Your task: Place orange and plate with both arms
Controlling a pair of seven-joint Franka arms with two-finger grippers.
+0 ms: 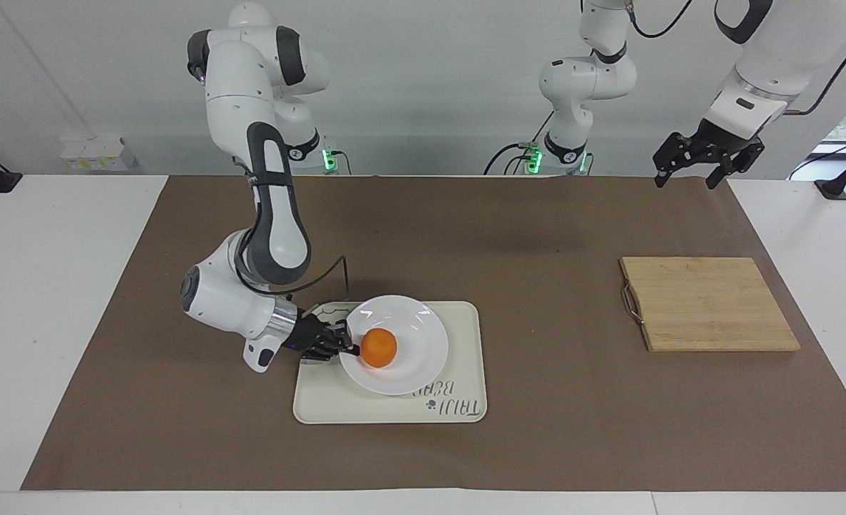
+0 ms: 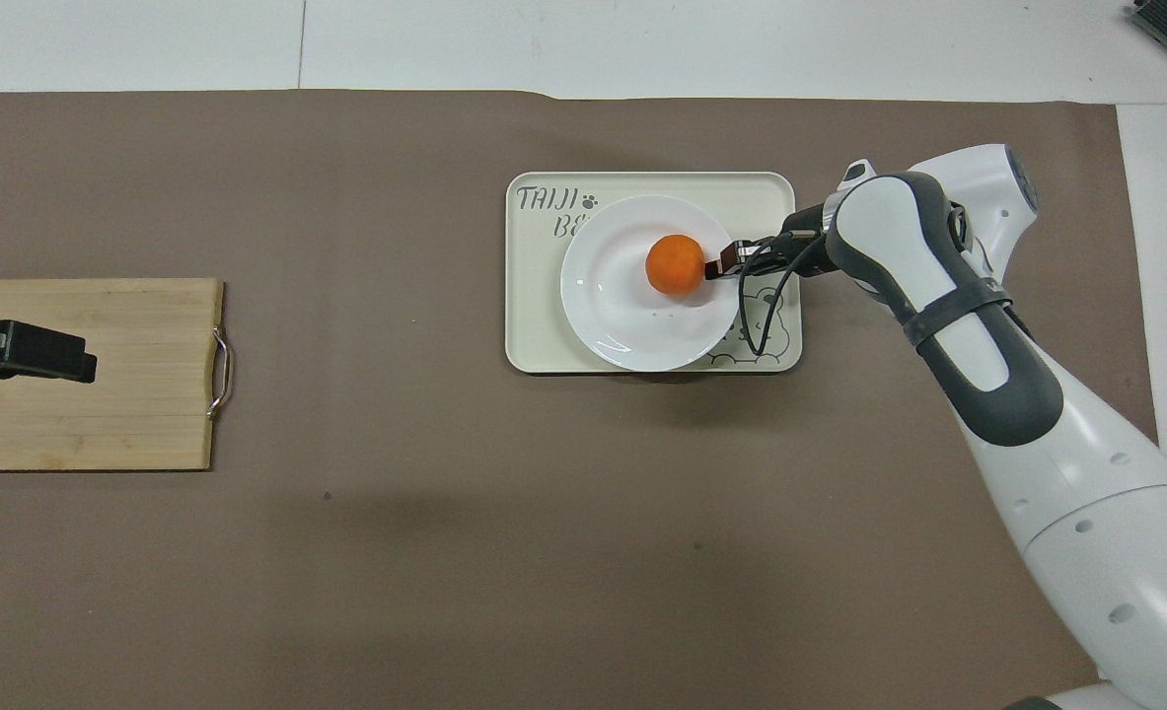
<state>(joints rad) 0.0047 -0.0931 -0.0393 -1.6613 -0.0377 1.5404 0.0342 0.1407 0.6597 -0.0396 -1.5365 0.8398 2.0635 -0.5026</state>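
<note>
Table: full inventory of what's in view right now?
orange: 1, bright orange, on the plate.
plate: 1, glossy white, on the tray, rim pinched by the right gripper.
tray: 1, cream with bear drawing and lettering, mid-table on the paper.
cutting board: 1, light wood with metal handle, toward the left arm's end of the table.
paper sheet: 1, brown, covering most of the white table.
right gripper: 1, black, shut on the plate's rim at the tray's edge.
left gripper: 1, black, open, waiting in the air by the left arm's end of the table.
</note>
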